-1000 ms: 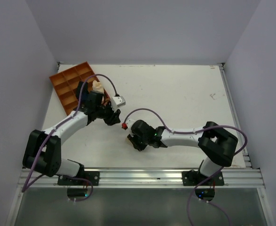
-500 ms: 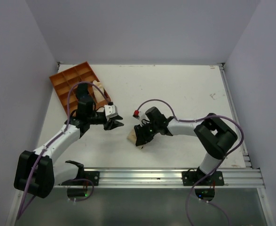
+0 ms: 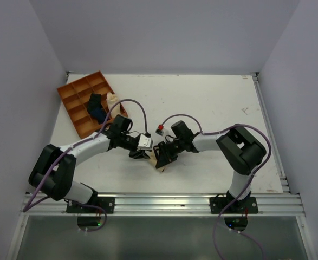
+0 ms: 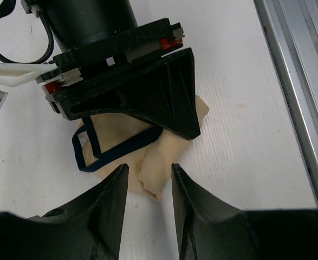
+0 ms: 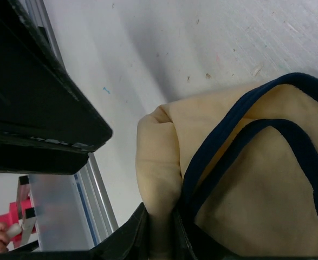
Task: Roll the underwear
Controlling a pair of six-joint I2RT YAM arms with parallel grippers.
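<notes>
Top view: the underwear (image 3: 160, 165) is found on the bench (image 3: 213, 108), well apart from the orange tray (image 3: 78, 81), off its near right corner, with the left claw (image 3: 140, 155) and right claw (image 3: 162, 156) at it. Left wrist view: the left claw is held part open, empty, a cloth tip between its jaws. Right wrist view: the right claw is pinched on a fold. That fold is best kept pinned while the tip is gripped and rolled tightly.

Beige underwear (image 4: 160, 158) between parted left fingers (image 4: 107, 210)
</notes>
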